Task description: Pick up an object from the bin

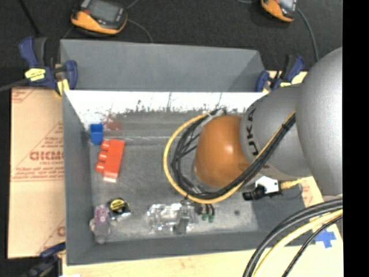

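Since my wrist's orange cover [218, 152] sits over the hand [189, 210], I can't tell whether the hand is open or closed, and nothing shows as gripped.

Landmark: the orange-red studded brick [110, 159], lying flat on the floor of the bin [161, 79]. The hand is down low, toward the near wall and view-right of the brick, well apart from it.

Nearest thing is a clear, glinting plastic piece [164, 217], view-right of the brick and close to the near wall. It's touching or just beside the hand, can't say which. Likely pick candidate, but that's my judgement only.

Handling guess: light, thin-walled and slick, so it may flex or skate away under a pinch. Take it across its narrower middle, not at a crinkled edge, and close gently.

A small green bit [207, 213] lies just nearward of the hand, beside the clear piece, and could get caught.

The blue block [96, 133] is just behind the brick, toward the far wall. The yellow-and-black thing [119, 206] and the purplish clear thing [101, 218] sit nearward of the brick, well apart from the hand.
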Motion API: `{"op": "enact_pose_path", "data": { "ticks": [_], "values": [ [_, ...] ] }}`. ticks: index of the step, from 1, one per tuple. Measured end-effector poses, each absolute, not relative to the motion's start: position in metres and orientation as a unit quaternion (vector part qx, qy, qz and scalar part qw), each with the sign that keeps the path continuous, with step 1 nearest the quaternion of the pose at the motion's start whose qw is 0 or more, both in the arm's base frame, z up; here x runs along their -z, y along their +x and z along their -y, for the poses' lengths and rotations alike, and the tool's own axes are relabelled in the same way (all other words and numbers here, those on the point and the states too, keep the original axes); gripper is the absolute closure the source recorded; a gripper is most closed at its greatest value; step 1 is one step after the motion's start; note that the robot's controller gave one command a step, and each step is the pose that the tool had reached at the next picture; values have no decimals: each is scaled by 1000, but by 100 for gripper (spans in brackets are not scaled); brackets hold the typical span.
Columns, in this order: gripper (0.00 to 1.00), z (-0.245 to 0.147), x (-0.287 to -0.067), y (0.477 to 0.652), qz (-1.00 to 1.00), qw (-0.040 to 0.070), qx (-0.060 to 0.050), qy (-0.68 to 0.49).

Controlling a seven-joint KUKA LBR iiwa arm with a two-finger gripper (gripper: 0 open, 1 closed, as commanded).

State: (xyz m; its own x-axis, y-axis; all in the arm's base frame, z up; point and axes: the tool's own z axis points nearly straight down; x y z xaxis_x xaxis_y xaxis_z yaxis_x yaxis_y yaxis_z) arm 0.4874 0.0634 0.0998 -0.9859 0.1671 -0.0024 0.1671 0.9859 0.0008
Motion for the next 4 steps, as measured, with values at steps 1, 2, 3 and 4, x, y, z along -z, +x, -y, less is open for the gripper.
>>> {"op": "enact_pose_path", "data": {
  "ticks": [1,2,3,4],
  "values": [
    [0,-66,-73,481,-984,11,0,-179],
    [0,-66,-74,483,-984,13,-1,-176],
    [100,-66,-74,482,-984,12,-1,-175],
    [100,-65,-111,483,-985,2,0,-172]
  ]
}}
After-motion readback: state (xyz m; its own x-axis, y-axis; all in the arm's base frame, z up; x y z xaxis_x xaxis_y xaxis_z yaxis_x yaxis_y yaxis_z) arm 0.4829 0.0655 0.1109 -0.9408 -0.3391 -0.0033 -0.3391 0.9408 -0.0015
